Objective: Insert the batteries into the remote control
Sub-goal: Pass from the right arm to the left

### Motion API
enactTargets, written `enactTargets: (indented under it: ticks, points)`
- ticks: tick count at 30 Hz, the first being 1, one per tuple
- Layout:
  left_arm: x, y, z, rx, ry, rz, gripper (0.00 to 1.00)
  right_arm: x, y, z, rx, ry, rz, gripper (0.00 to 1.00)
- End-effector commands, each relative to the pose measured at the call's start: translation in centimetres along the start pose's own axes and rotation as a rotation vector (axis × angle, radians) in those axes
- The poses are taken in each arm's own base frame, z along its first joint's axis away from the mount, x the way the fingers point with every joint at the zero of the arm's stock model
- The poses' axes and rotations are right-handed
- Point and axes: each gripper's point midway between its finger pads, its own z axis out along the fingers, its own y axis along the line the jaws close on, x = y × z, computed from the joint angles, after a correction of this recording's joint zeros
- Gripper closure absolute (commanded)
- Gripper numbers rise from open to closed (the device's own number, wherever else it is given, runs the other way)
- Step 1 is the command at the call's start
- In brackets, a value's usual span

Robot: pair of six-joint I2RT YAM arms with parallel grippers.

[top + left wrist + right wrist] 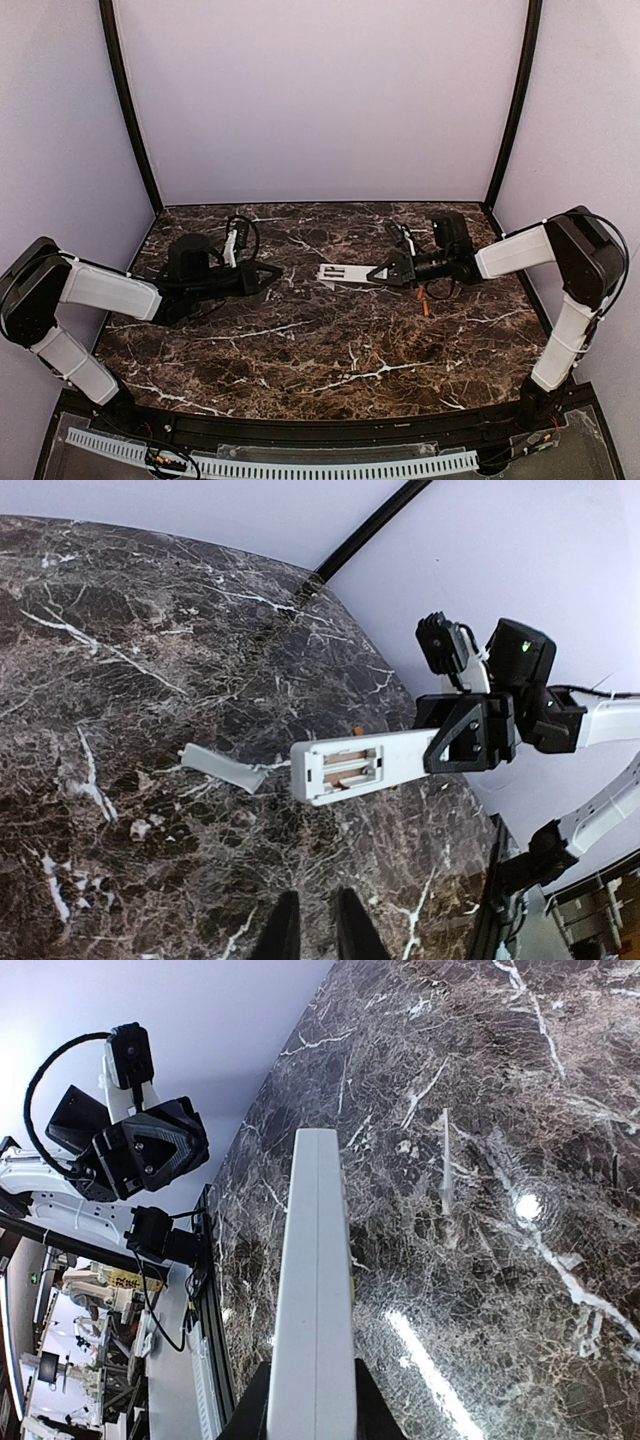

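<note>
Pinching remote (340,272) by one end in right tool (383,272), slot (350,765) toward slightly open, empty-looking left tool (272,272), two batteries on worktop (330,350) just beside right tool: liable to lever loose under any push at far end.

Lab booth (plain walls (320,100), marble table (300,340))

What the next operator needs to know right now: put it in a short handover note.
Right gripper: shut on the remote control, battery slot exposed.
Left gripper: slightly open, empty, pointing toward the remote's free end.
Two batteries lie on the table beside the right gripper; a grey cover-like piece lies off the remote's free end.
Done: slot uncovered; whether anything sits in it, I cannot tell.
Left: load the batteries.
</note>
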Motion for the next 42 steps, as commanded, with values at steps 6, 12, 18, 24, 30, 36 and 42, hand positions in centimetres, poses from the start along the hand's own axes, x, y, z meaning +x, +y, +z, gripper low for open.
enactTargets:
  ticks: [6,12,18,24,30,36,42]
  points:
    - [-0.3,0.6,-0.1,-0.018,-0.011,-0.001,0.66,0.6,-0.6,0.3,0.004,0.021,-0.005,1.00]
    - [-0.4,1.2,0.1,-0.072,0.025,0.077,0.42,-0.5,-0.3,-1.2,0.008,-0.001,-0.028,1.00]
    - [0.3,-0.2,-0.1,-0.061,0.129,0.310,0.09,2.0,-0.1,0.0,-0.029,0.125,-0.022,1.00]
    - [4.5,-3.3,-0.4,-0.062,0.213,0.819,0.01,5.1,1.6,2.3,-0.096,0.247,-0.027,1.00]
    - [7.2,-4.3,0.5,-0.018,0.301,1.013,0.01,6.6,3.1,3.7,-0.147,0.327,-0.030,1.00]
    - [10.1,-4.2,2.3,0.001,0.420,1.133,0.04,7.9,3.7,4.8,-0.196,0.381,-0.015,1.00]
    - [11.4,-3.3,3.7,-0.026,0.497,1.163,0.18,8.4,4.4,5.4,-0.239,0.409,-0.012,1.00]
